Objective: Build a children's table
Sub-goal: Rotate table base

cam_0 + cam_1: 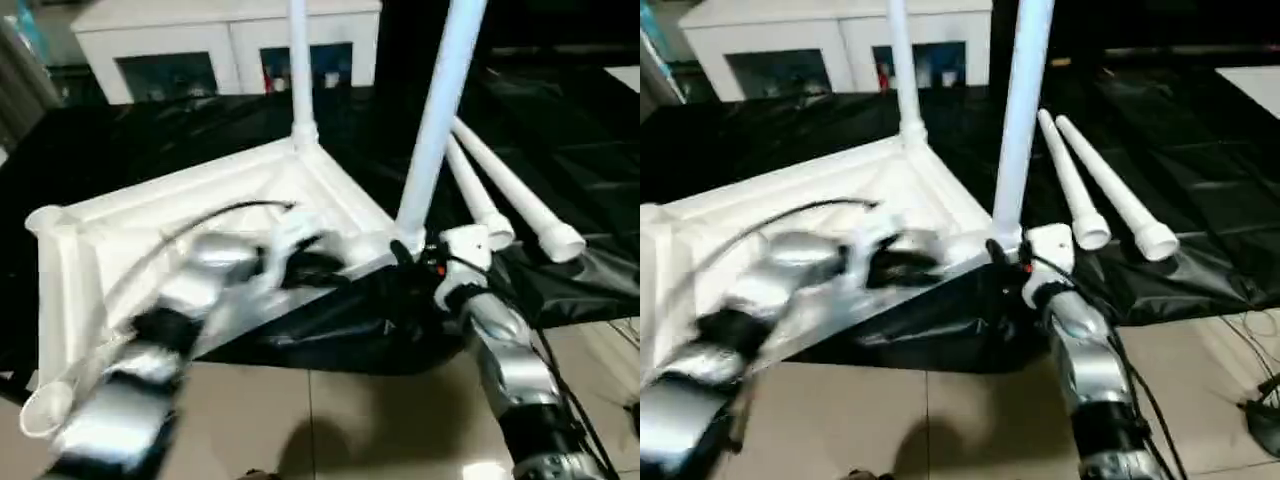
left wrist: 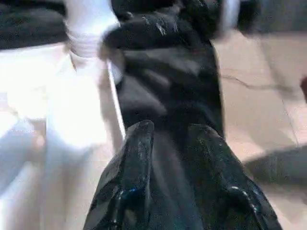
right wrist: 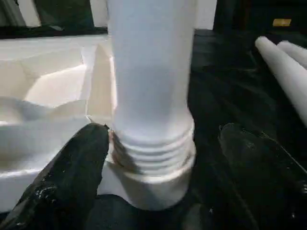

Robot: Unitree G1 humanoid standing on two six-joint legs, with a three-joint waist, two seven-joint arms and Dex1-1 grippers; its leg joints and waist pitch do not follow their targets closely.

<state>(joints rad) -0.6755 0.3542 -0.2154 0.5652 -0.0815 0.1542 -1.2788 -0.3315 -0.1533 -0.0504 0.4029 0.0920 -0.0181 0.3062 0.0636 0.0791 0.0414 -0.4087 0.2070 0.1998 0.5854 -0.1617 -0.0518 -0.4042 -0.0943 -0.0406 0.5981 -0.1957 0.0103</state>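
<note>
the white plastic rectangular table top (image 1: 200, 215) lies upside down, ribbed underside up, partly on a black plastic sheet (image 1: 560, 130) spread on a raised work table and partly over the beige floor tiles (image 1: 330, 420). two long white tapered tube legs stand upright in its round corner sockets: the far leg (image 1: 298, 70) at the back corner, and the near leg (image 1: 440, 120) at the corner closest to the right arm. in the right wrist view the near leg's ribbed end (image 3: 151, 148) sits in its socket. two more white tube legs (image 1: 510, 195) lie side by side on the black sheet, just to the right of the near leg, flared ends toward the robot.

the right end effector (image 3: 163, 177) is at the base of the near leg, its two black fingers (image 3: 72, 177) spread apart on either side of the socket, not pressed against the tube. the left end effector (image 2: 168, 143) is over the near edge of the table top, beside the black sheet; its two fingers (image 2: 129, 182) stand slightly apart with nothing between them. the left forearm (image 1: 170, 320) crosses above the table top and is blurred.

a white cabinet with glass doors (image 1: 220, 50) stands behind the sheet.
</note>
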